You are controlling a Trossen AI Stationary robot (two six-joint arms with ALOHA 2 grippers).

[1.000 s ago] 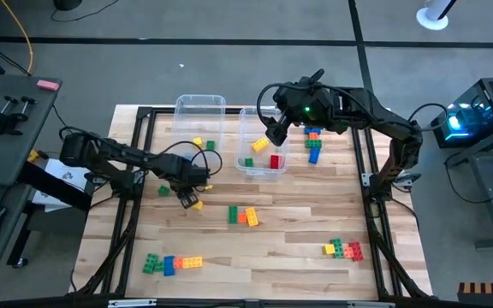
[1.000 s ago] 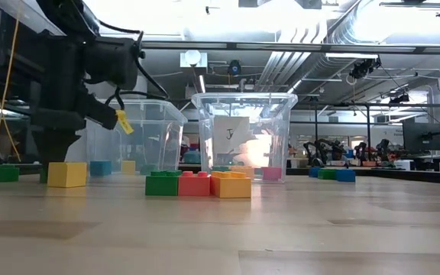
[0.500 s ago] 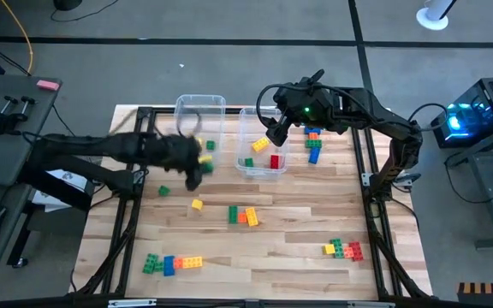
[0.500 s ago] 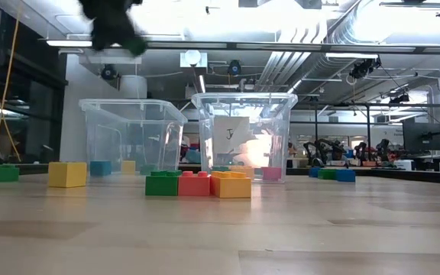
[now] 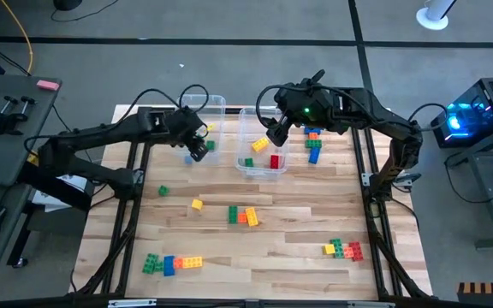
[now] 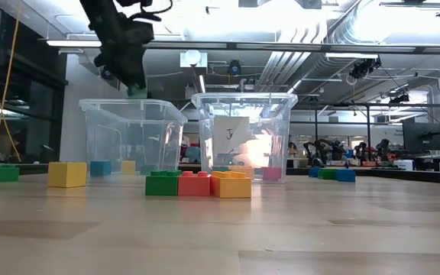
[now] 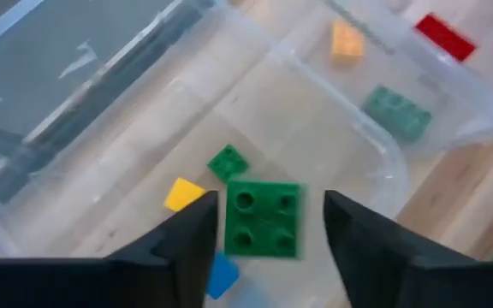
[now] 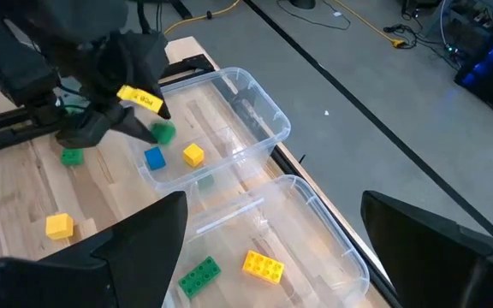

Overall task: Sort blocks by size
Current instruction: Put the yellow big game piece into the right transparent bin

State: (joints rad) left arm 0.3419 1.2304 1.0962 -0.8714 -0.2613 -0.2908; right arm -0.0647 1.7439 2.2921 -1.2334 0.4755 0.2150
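L hand [image 7: 264, 231] over left bin [image 5: 215, 104], fingers parted, green block [image 7: 262, 219] between, grip unclear | R hand [image 5: 279, 133] released over right bin [image 5: 245, 168] | bins: few blocks; counter [image 5: 281, 231]: most unsorted

In the left wrist view the green block [image 7: 262, 218] between the left end effector [image 7: 268, 244] fingers is blurred, so whether either finger touches it cannot be told. The left finger partly covers the blue block [image 7: 222, 275] below it. In the low view the same end effector [image 6: 132, 72] is cropped at twelve o'clock, and blocks inside the left bin [image 6: 132, 137] are hazy through its wall. The right end effector [image 8: 268, 257] finger bases run off the right wrist picture.
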